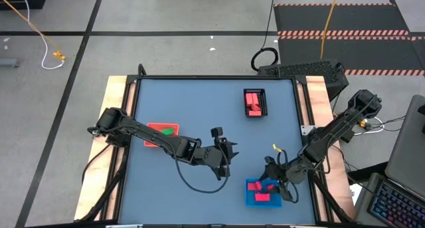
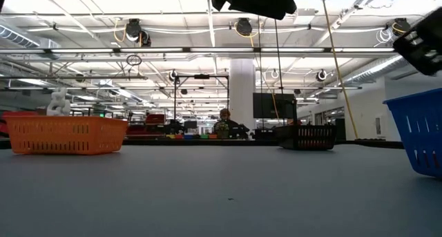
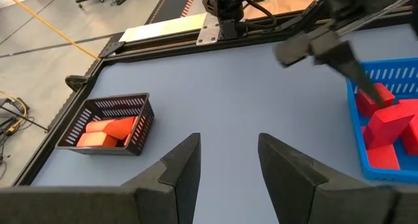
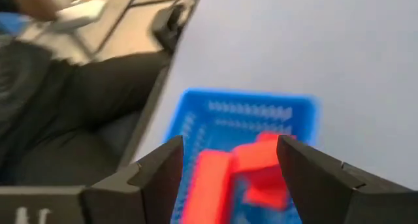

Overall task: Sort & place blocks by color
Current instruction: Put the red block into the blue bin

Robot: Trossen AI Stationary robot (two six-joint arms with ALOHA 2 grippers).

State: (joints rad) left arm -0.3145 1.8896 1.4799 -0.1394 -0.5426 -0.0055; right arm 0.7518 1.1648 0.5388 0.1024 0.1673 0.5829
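Beyond the grey-blue table (image 1: 199, 115), a wide hall with ceiling lights is seen in the low view, and no loose block can be made out on the open tabletop. All blocks that can be seen are already held in trays: red pieces in the blue tray (image 1: 251, 200) at the near right edge, pink-red pieces in the black tray (image 1: 254, 102) toward the far side, and one green block (image 1: 168, 129) in the orange tray (image 1: 154, 130) on the left, part of which is hidden by the left arm.

The right gripper (image 1: 273, 183) is positioned directly over the blue tray, its fingers spread wide with nothing between them; in the right wrist view the red blocks (image 4: 251, 165) lie just past the fingertips, below the opening. The long axis of the largest red bar runs roughly along the gap between the fingers rather than across it.

The left gripper (image 1: 222, 155) is held above bare table near the middle, opened and empty, with the blue tray off to its right and the black tray farther ahead. For anything in the blue tray the right arm is clearly nearer. Sorting is judged to be far from finished.
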